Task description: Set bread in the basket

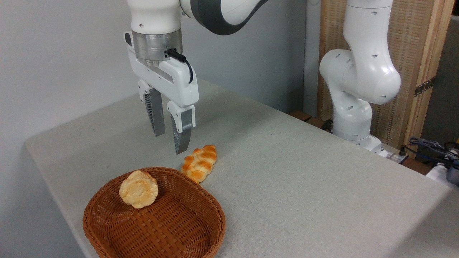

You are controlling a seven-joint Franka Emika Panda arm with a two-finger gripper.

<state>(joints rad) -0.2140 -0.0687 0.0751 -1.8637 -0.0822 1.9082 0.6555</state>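
The braided golden-orange bread (pixel 199 164) lies on the grey table (pixel 287 172), just behind the far right rim of the reddish-brown wicker basket (pixel 186 229). A round pale-yellow bun (pixel 138 194) rests inside the basket against its far left wall. My gripper (pixel 170 142) hangs open above the table, pointing down, with nothing between its fingers. Its nearer fingertip (pixel 181 145) ends a little up and left of the loaf, apart from it.
The arm's white base (pixel 353 107) stands at the table's far right edge, with cables (pixel 430 147) beside it. A wooden panel (pixel 412 53) rises behind the base. The table's left edge runs close to the basket.
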